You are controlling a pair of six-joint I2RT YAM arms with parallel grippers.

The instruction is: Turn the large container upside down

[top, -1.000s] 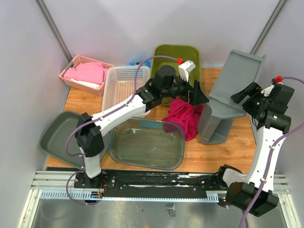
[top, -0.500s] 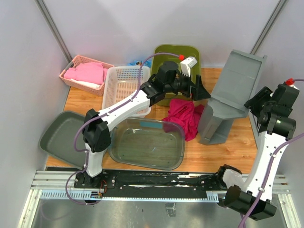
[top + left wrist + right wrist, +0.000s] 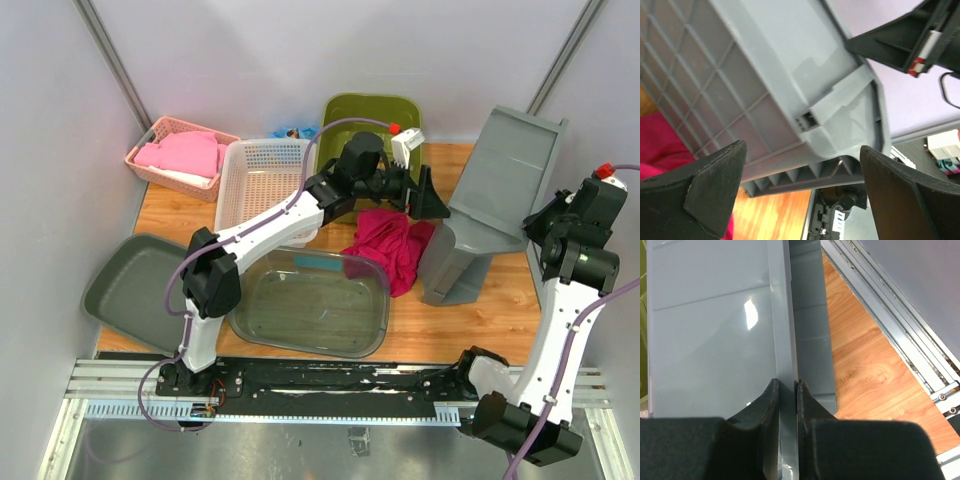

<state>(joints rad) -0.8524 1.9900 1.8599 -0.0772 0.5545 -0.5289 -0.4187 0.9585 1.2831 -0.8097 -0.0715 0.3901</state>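
The large container (image 3: 500,185) is a grey plastic bin at the right of the table, tipped up on one end and leaning. My right gripper (image 3: 546,214) is shut on its right rim. In the right wrist view both fingers pinch that thin rim (image 3: 782,330), with the right gripper (image 3: 788,385) closed tight around it. My left gripper (image 3: 432,200) is open next to the container's left side. In the left wrist view the left gripper (image 3: 801,148) faces the container's ribbed underside (image 3: 740,75) with nothing between its wide-spread fingers.
A magenta cloth (image 3: 390,245) lies just left of the container. A clear tub (image 3: 310,300) sits front centre. Behind stand an olive bin (image 3: 370,115), a white basket (image 3: 262,180) and a pink basket (image 3: 180,155). A grey tray (image 3: 125,285) overhangs the left edge.
My right gripper has shut on the container's rim, having been open a second ago. The left arm has reached further right, up to the container's side.
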